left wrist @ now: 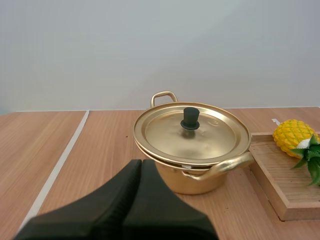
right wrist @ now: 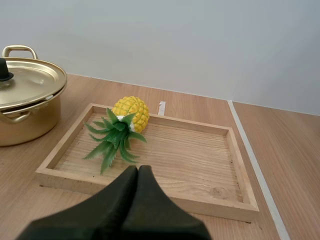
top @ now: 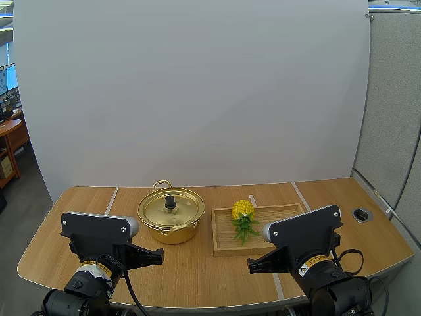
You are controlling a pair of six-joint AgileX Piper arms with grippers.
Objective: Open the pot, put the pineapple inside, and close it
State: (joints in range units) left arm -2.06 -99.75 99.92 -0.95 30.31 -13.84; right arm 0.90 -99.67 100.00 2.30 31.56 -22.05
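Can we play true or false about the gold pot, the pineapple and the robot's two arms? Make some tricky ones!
1. The lid is on the pot. True.
2. The pineapple is inside the pot. False: it lies on the wooden tray.
3. The left end effector is holding the lid's knob. False: it is shut on nothing, short of the pot.
4. The wooden tray sits beside the pot. True.
5. The right end effector is shut and empty, near the tray's front edge. True.
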